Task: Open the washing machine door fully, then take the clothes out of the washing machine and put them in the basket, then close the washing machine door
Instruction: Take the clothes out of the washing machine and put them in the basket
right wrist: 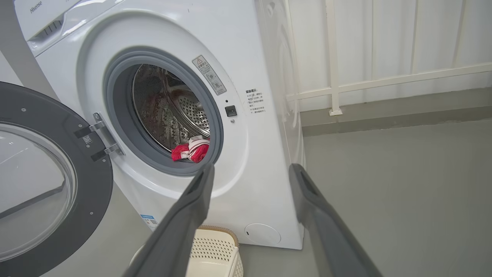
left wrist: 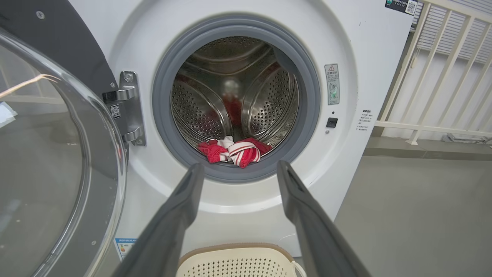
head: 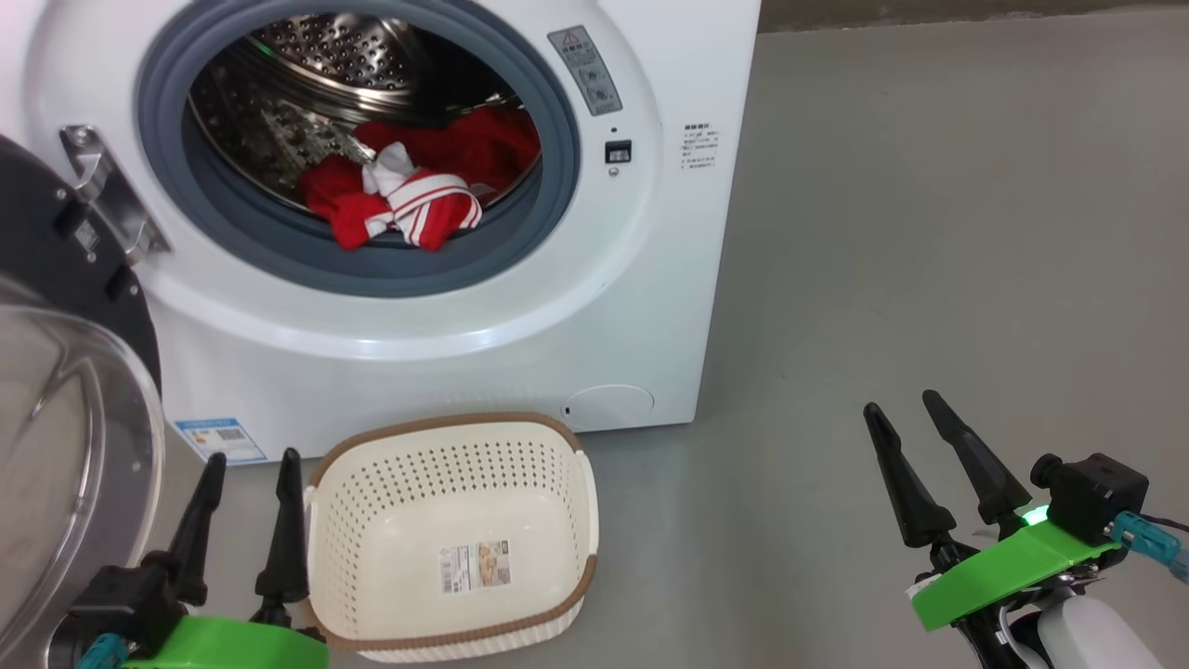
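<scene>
The left gripper [head: 253,462] is closest. It is low down in front of the washing machine [head: 650,279], near its left corner. Its two dark fingers are spread apart and hold nothing. The right gripper [head: 901,403] is also out in front of the washing machine, but past its right side, over the grey floor [head: 929,232]. Its fingers are spread too, with nothing between them.

The basket [head: 399,483] sits on the floor right in front of the washing machine, below the round hole. It is cream-white with lots of little holes and a brown rim, and a paper label shows on its bottom. The left gripper is just beside it; I cannot tell if they touch.

The washing machine door [head: 37,214] is swung wide open. It hangs from the shiny metal hinge [head: 102,186] on the washing machine's left side. Its clear glass bowl bulges out from the black rim. A small blue label [head: 221,439] is stuck on the washing machine's bottom left corner.

A grey rubber ring [head: 279,251] goes around the hole in the washing machine's front. The clothes [head: 418,186] lie inside the washing machine, at the bottom front of the steel drum [head: 353,56]. They are bright red, with a red-and-white striped band and a white bit on top. The striped part hangs onto the rubber ring.

A white railing [right wrist: 384,80] stands behind the washing machine, off to its right.
</scene>
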Controlling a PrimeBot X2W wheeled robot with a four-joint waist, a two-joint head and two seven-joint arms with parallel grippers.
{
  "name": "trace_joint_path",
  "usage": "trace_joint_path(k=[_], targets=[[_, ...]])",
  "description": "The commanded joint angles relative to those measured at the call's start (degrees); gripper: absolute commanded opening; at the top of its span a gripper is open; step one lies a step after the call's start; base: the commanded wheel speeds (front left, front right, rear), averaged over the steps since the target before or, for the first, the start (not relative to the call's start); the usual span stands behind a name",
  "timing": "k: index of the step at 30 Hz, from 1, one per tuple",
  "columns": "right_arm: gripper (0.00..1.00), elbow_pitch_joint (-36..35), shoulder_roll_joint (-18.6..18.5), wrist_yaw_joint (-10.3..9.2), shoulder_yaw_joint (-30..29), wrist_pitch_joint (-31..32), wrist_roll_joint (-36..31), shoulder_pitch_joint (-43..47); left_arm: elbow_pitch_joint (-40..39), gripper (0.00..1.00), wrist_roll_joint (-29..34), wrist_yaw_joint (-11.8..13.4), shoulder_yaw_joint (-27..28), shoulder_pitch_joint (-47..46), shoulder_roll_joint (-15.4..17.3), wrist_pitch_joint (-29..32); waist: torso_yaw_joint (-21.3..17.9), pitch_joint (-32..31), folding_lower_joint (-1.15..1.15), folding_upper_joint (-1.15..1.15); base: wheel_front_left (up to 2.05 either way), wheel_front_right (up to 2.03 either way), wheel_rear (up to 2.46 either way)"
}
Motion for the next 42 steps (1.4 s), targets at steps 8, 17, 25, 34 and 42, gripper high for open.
trace_joint_path(k=[8,17,25,34,42], targets=[[1.00,-1.55,-0.45,0.09,0.98,-0.68,-0.29,-0.61,-0.77,1.00,0.44,-0.56,2.20,-1.46,0.94,-0.53,0.06,0.43,0.00,0.00,1.63,-1.63,0.00],[1.00,-1.56,-0.60,0.09,1.31,-0.68,-0.30,-0.74,-0.76,1.00,0.38,-0.72,2.32,-1.67,0.86,-0.53,0.26,0.74,0.00,0.00,0.85,-0.85,0.00],[1.00,-1.33,-0.76,0.09,1.64,-0.68,-0.28,-1.03,-0.47,1.00,0.59,-0.67,2.40,-1.77,0.82,-0.53,0.38,0.75,0.00,0.00,0.02,-0.02,0.00],[1.00,-1.17,-0.82,0.09,1.80,-0.68,-0.17,-1.09,-0.26,1.00,0.77,-0.41,2.60,-1.74,0.78,-0.53,0.32,0.71,0.00,0.00,0.00,0.00,0.00],[1.00,-1.19,-0.72,0.09,1.61,-0.68,-0.23,-1.32,-0.08,1.00,0.78,-0.36,2.73,-2.08,0.85,-0.53,0.34,1.08,0.00,0.00,0.00,0.00,0.00]])
